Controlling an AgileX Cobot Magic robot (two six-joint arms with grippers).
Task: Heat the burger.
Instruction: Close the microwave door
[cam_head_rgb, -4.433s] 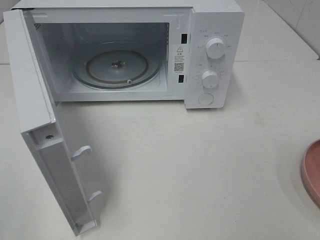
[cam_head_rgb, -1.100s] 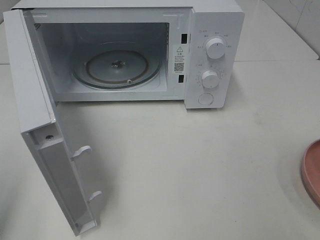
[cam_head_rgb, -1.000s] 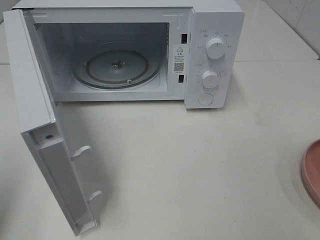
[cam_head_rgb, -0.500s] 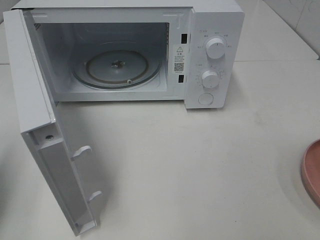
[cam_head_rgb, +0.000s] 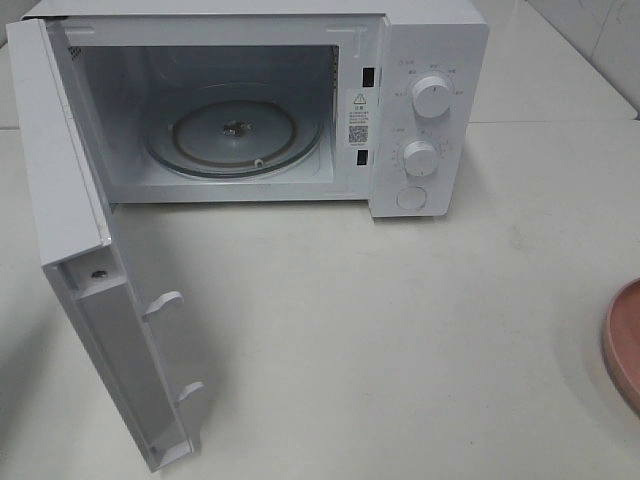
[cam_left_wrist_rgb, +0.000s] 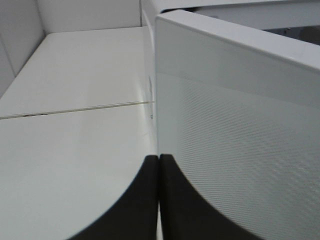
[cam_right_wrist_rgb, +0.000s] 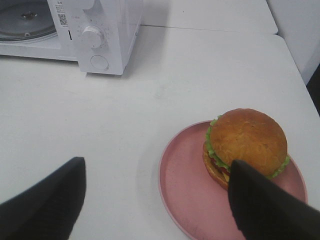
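White box-shaped microwave (cam_head_rgb: 300, 100) stands at the back of the pale bench (cam_head_rgb: 400, 340), its hinged door (cam_head_rgb: 90, 290) swung fully out toward me, so the cavity and the round glass turntable (cam_head_rgb: 235, 135) are exposed and bare, ready to take a load. My left end effector (cam_left_wrist_rgb: 159, 200) is closed, the two dark fingers pressed together with nothing between them; its wrist view shows it just beside the door's outer mesh-patterned face, and whether it touches the panel I cannot tell. My judgement: it sits there to push the door shut. My right end effector (cam_right_wrist_rgb: 155, 200) is spread wide and empty, above the bench with one finger over the near rim of the round pink plate (cam_right_wrist_rgb: 185, 190). The round burger with glossy golden-brown bun, green lettuce frill and yellow cheese (cam_right_wrist_rgb: 246, 146) rests on that plate, toward its far half, well apart from the microwave, to the right of the control knobs (cam_head_rgb: 430, 97). In the high view only the plate's edge shows at the right border; the burger itself is out of frame there. Next step, as I judge it: grasp the plate or burger and carry it into the cavity; heating not yet started.
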